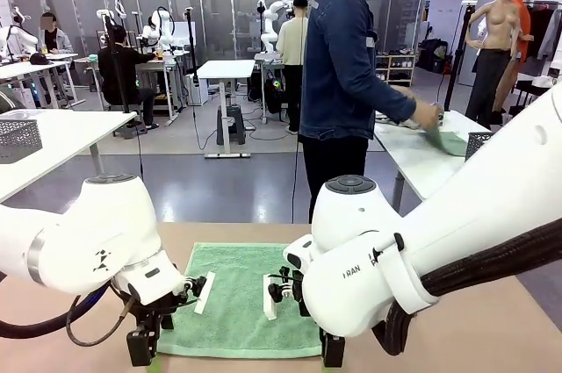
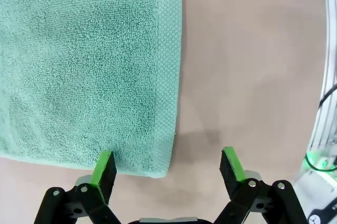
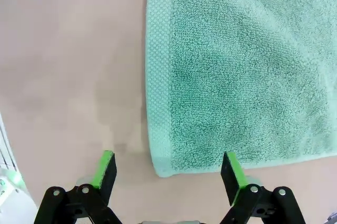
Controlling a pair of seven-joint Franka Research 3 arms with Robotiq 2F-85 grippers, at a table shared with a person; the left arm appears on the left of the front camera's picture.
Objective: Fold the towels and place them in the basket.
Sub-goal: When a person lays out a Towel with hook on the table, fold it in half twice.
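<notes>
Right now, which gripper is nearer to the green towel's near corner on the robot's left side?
Left. The left gripper hangs open over that corner of the green towel; the right gripper hangs over the opposite near corner.

1. A tan table (image 1: 492, 329) is seen in the foreground.
2. A person (image 1: 347, 66) in a dark blue jacket and black trousers is seen standing beyond its far edge.
3. A white table (image 1: 413, 158) is placed at that person's side.
4. A seated person (image 1: 123, 70) in black is seen farther back, near another white table (image 1: 226, 68).

Front camera looks across table (image 1: 230, 233); wrist cameras, seemingly close, overlook same towel (image 1: 241, 294).
</notes>
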